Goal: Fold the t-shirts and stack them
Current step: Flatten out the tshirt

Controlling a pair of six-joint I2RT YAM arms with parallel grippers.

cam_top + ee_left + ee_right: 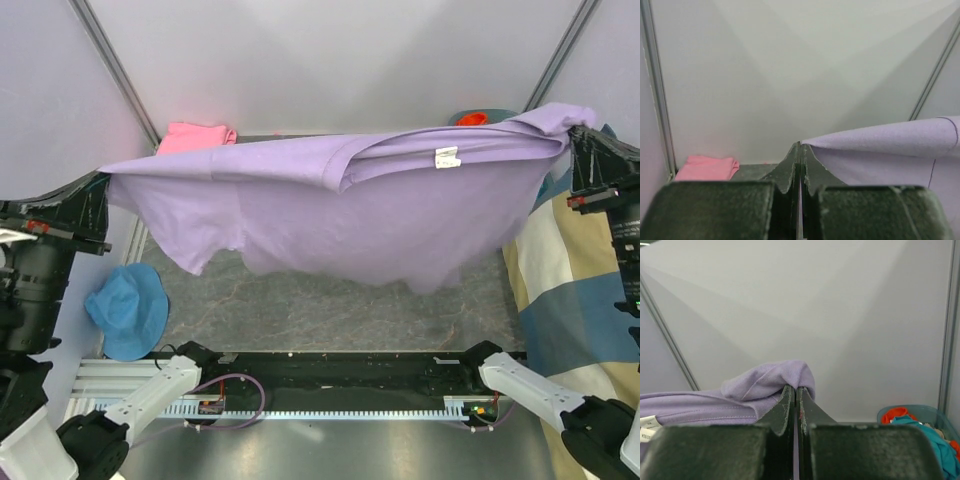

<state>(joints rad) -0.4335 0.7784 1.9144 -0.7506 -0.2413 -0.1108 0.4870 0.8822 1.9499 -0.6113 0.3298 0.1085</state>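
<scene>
The lavender t-shirt hangs spread wide above the table, stretched between both arms, with a white label showing near its top edge. My left gripper is shut on its left corner; in the left wrist view the cloth runs off to the right from the tips. My right gripper is shut on the right corner, where bunched cloth folds over the tips. The pink t-shirt lies folded at the back left of the table, also visible as a pink t-shirt in the left wrist view.
A blue hat lies at the left edge of the table. The striped cushion fills the right side. A teal bin with red and teal cloth stands at the back right, and grey walls close in the back and sides.
</scene>
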